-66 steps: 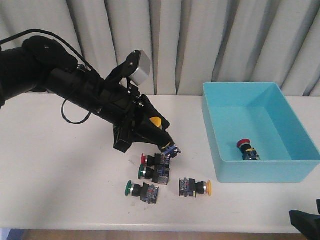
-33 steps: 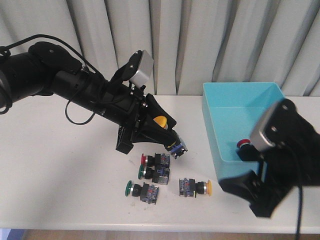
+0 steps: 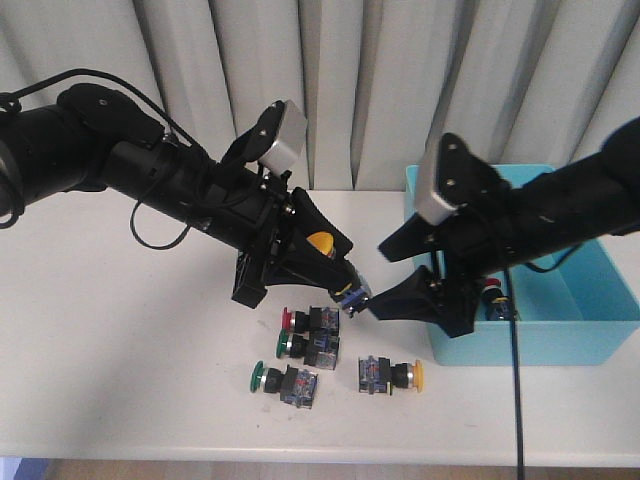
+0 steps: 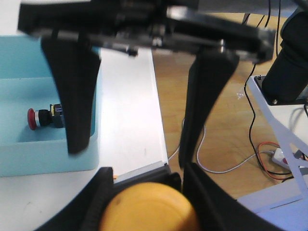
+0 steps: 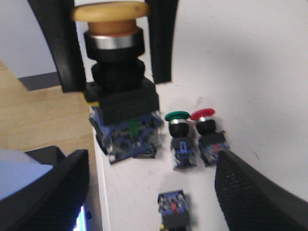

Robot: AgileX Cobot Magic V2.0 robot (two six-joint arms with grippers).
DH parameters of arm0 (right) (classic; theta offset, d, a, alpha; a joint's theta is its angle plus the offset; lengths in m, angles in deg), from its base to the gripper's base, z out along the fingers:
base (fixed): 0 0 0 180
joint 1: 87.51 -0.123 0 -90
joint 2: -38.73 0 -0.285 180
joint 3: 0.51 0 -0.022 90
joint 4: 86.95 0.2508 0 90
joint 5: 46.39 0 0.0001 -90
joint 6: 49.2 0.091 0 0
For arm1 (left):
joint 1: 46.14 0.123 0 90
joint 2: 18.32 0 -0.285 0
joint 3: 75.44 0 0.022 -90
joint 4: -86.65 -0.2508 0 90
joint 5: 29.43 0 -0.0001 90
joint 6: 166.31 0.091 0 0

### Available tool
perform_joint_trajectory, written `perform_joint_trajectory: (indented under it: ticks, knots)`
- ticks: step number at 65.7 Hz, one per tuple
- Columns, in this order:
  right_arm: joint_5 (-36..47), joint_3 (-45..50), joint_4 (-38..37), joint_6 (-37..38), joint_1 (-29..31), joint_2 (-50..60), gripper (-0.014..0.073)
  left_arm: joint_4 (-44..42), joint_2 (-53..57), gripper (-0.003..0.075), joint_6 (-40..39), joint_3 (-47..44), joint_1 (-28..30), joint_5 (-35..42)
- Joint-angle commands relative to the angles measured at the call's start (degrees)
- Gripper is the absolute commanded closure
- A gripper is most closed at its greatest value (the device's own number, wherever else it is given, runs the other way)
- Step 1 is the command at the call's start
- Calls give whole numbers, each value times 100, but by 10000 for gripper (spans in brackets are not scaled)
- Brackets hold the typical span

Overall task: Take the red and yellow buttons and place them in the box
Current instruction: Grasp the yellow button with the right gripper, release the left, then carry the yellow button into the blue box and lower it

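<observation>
White table [image 3: 120,330] with grey curtains [image 3: 380,80] behind, front view. My left gripper [image 3: 340,280] hangs above the table's middle, clamped on a yellow button [image 3: 330,262], cap up toward the arm, blue base poking out at the tips. My right gripper [image 3: 372,280] faces it from the box side, fingers spread wide, nothing in them, tips just beside the held button. Turquoise box [image 3: 560,340] sits at the right end of the table, one red button [image 3: 492,298] inside, partly hidden by my right arm. On the table toward the front edge, below the grippers: a small red-capped button [image 3: 300,320], two green-capped buttons [image 3: 308,347] [image 3: 282,381] and a second yellow button [image 3: 390,374] lying on its side.

Left wrist view: yellow cap [image 4: 149,208] clenched between my left fingers [image 4: 96,192], right gripper's two black fingers [image 4: 72,91] apart ahead. Box wall [image 4: 48,161] beyond, red button [image 4: 45,118] lying inside it.

Right wrist view: held yellow button [image 5: 120,91] up close between left fingers [image 5: 57,43], blurry. Beyond on the table, a green [image 5: 180,139] and a red button [image 5: 209,137] side by side. My right fingertips [image 5: 53,192] are wide apart.
</observation>
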Motion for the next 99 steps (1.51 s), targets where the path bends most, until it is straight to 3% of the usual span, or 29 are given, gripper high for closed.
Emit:
perform_joint_trajectory:
  ticks: [1,23,46,54,65,73,83,99]
  knots:
    - [-238,-376,305,-236,-202,-84,58,497,276,510,5,173,-10,-314]
    - [-210,-510,421,-265,-390,-308,156,497,276,510,5,173,-10,-314]
    - [-232,-510,436,-254,-390,-308,382,497,276,500,5,173,-10,-301]
    - [-243,-510,436,-248,-390,-308,388,492,276,422,5,173,-10,-301]
    - [-274,-510,430,-229,-390,-308,387,492,282,199,-14,173,-5,-286]
    - [-274,-510,362,-155,-359,-288,387,378,282,94,-59,173,-5,-274]
    - [-279,-650,-553,561,-113,-88,387,-98,282,82,-59,173,-5,-79]
    - [-172,-1017,-2994,2921,655,404,387,-1162,282,141,-644,173,-5,1044]
